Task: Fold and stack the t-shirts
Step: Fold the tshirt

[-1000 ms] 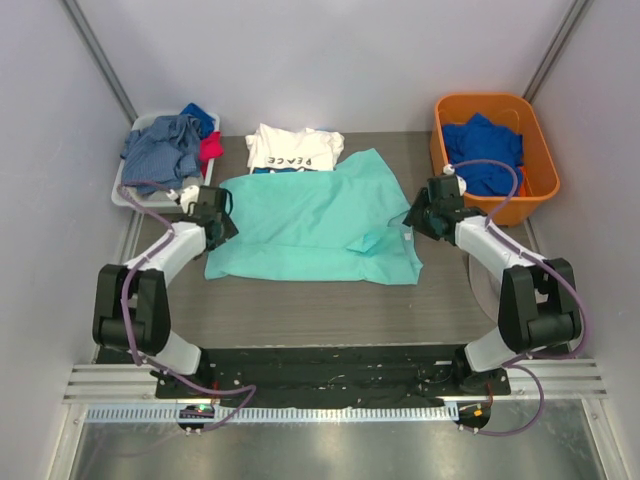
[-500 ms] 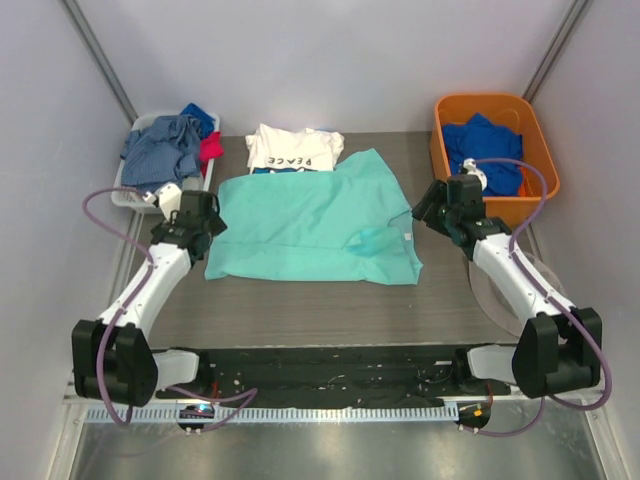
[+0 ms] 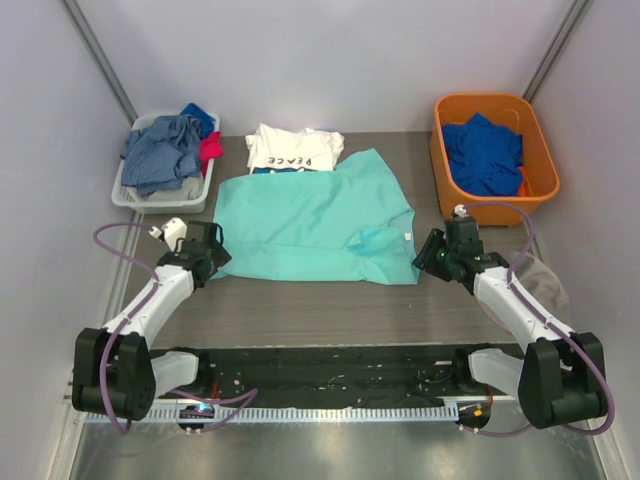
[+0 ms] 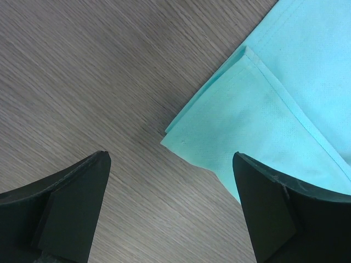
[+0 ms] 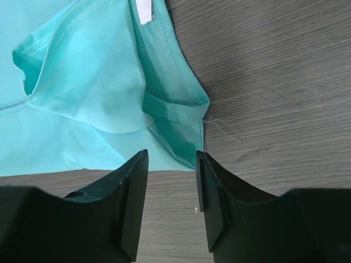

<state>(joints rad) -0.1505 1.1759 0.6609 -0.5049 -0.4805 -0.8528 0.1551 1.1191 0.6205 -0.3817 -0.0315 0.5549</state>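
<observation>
The mint-teal t-shirt (image 3: 315, 222) lies folded in half on the table's middle. Behind it, touching its far edge, lies the folded white "PEACE" t-shirt (image 3: 294, 149). My left gripper (image 3: 213, 262) hovers at the teal shirt's near left corner (image 4: 181, 139), jaws wide open over bare wood. My right gripper (image 3: 427, 256) hangs at the shirt's near right corner (image 5: 186, 148), its jaws part open and empty, with the corner just ahead of the fingertips (image 5: 138, 164). A white label (image 5: 143, 11) shows near the collar.
A white basket (image 3: 165, 197) at the back left holds grey-blue, blue and red clothes. An orange bin (image 3: 495, 200) at the back right holds a royal blue garment (image 3: 484, 152). A grey cloth (image 3: 540, 278) lies at the right table edge.
Both arms have let go of the teal shirt and drawn back toward the near edge, down to its near corners. The left jaws opened wide. The shirt's right side lies flatter.
</observation>
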